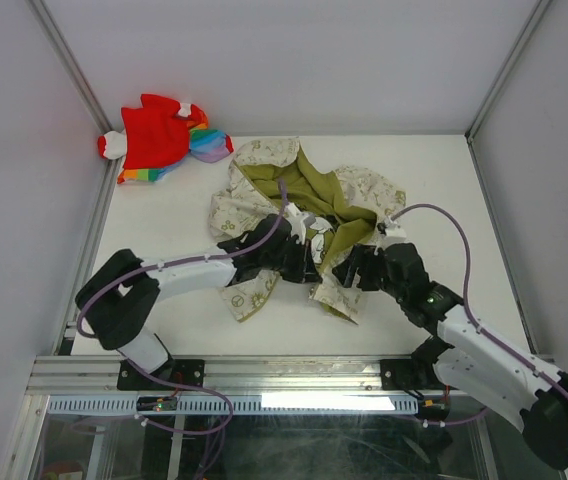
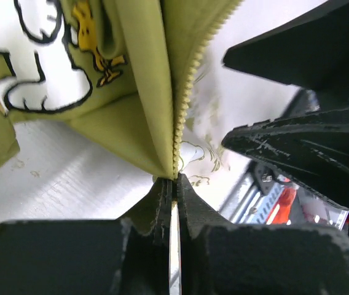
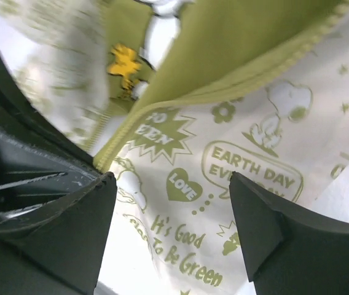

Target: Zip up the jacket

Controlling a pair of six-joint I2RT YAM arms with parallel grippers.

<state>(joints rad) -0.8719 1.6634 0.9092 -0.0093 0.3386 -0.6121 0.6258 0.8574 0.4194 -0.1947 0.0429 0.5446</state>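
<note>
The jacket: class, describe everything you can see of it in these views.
The jacket is small and of soft cloth, cream-white outside with olive-green prints, among them hearts and the words EARTH DAY, and olive-green inside. It lies crumpled and unzipped on the white table, lining showing. A toothed olive zipper strip runs along its front edge. The left gripper is shut on that edge. The right gripper is open over the printed side; contact cannot be told.

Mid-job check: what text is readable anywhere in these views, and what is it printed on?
"EARTH DAY", second line hidden: speech bubble on the jacket.
"LOVE": heart print.
"It's Good To Be Green": loose lettering.
Starburst: partly folded, only "EEN" clear.
Other views: none legible.
</note>
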